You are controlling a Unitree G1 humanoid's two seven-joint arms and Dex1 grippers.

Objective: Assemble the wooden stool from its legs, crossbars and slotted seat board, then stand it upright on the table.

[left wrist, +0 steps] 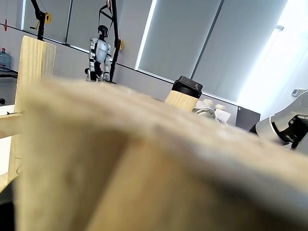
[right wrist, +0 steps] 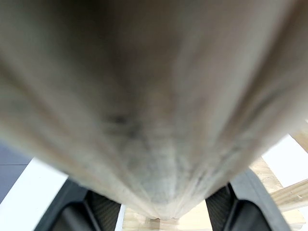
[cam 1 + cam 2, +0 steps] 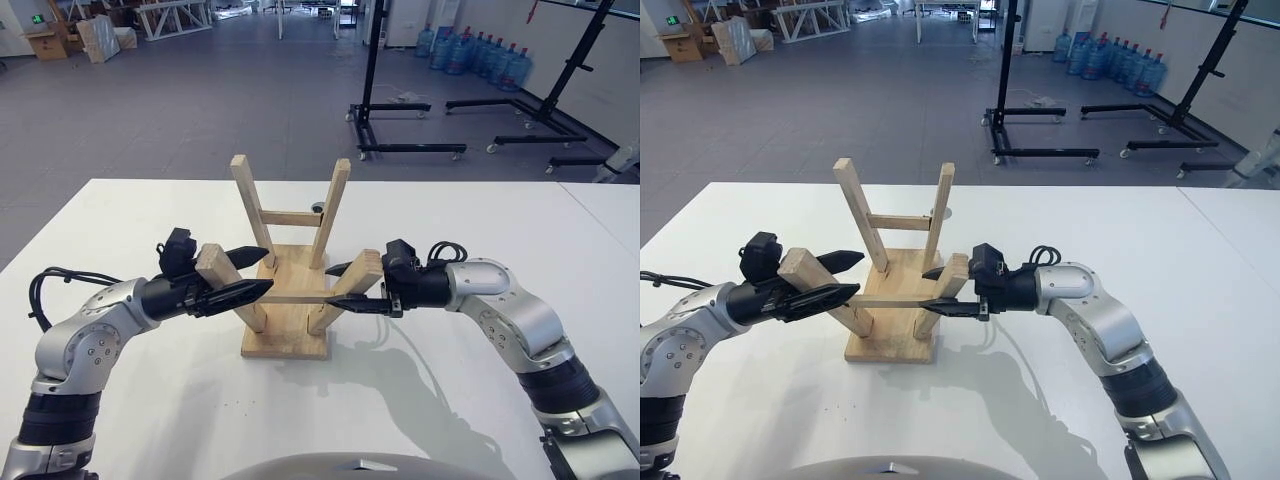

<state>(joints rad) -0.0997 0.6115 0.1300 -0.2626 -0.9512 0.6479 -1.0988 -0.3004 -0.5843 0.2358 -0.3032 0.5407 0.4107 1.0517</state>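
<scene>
Counter: white and wide, with grey hall floor past its far edge.
Stool: upside down near the middle of the counter, all four legs pointing up.
Seat board: flat on the counter, carrying the legs.
Far legs: one rises from the seat board's far-left corner, the other from its far-right corner, and both lean outward.
Far crossbar: level, joining the two far legs well above the seat board.
Near-left leg: slants up and out from the seat board's near-left corner.
Near-right leg: slants up and out from the seat board's near-right corner.
Near crossbar: thin, spanning the two near legs above the seat board.
Left gripper: comes in from the seat board's left, jaws clenched on the near-left leg close to its top end, one finger on each side.
Right gripper: comes in from the seat board's right, jaws grasping the near-right leg in the same way.
Black metal stands: on the floor, well beyond the seat board's far-right.
Blue water bottles: farther back than the stands.
</scene>
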